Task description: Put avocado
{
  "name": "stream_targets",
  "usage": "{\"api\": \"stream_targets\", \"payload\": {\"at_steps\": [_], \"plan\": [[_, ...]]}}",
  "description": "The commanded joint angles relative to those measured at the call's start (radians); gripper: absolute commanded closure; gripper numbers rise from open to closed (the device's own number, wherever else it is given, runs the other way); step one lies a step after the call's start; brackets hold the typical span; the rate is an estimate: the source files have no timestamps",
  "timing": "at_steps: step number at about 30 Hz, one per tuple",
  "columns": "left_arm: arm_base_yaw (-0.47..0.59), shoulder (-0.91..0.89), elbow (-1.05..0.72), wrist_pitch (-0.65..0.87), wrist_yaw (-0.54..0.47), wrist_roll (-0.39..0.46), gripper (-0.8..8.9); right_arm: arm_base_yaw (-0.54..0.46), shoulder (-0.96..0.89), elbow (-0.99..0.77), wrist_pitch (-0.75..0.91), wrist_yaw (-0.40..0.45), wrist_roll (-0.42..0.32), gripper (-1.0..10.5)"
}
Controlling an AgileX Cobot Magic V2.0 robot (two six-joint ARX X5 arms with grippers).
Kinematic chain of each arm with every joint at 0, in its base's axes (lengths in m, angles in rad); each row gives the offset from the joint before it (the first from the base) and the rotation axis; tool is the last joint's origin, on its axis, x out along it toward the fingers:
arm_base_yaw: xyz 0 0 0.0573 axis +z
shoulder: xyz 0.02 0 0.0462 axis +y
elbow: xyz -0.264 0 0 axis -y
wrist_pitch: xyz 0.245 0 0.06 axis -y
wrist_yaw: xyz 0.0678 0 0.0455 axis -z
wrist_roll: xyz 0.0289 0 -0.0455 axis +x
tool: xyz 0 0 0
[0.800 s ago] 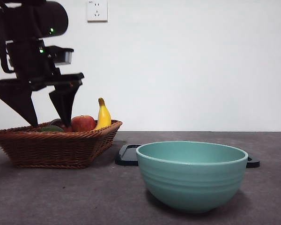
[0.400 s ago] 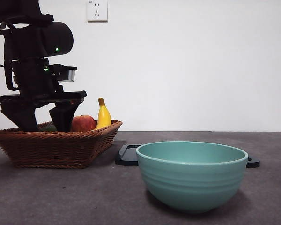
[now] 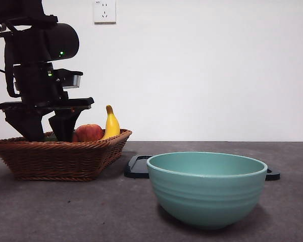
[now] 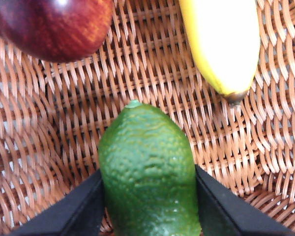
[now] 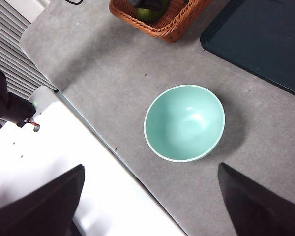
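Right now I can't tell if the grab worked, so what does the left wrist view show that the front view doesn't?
Only the left wrist view shows the avocado pressed between the left pincer's jaws on the wicker basket's floor. Only the front view shows the teal bowl, the black tray behind it, and the wall socket. Both show the basket, apple and banana.

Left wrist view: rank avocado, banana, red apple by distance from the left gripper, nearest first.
1. Bumpy green avocado: between the jaws of the left gripper.
2. Yellow banana and dark red apple: both beyond the avocado on opposite sides, too close to rank.
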Motion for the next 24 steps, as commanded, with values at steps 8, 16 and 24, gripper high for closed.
{"api": "stream_targets", "payload": {"at_steps": [8, 16, 24], "plan": [[-0.071, -0.224, 0.034, -0.01, 0.109, -0.003, 6.38, 0.005, 0.007, 0.019, 0.01, -0.002, -0.004, 5.1], [-0.259, -0.382, 0.034, -0.069, 0.197, 0.009, 6.38, 0.005, 0.007, 0.019, 0.01, -0.002, -0.004, 5.1], [-0.453, -0.339, 0.033, -0.077, 0.197, 0.024, 6.38, 0.005, 0.006, 0.019, 0.01, -0.002, -0.003, 5.1]]}}
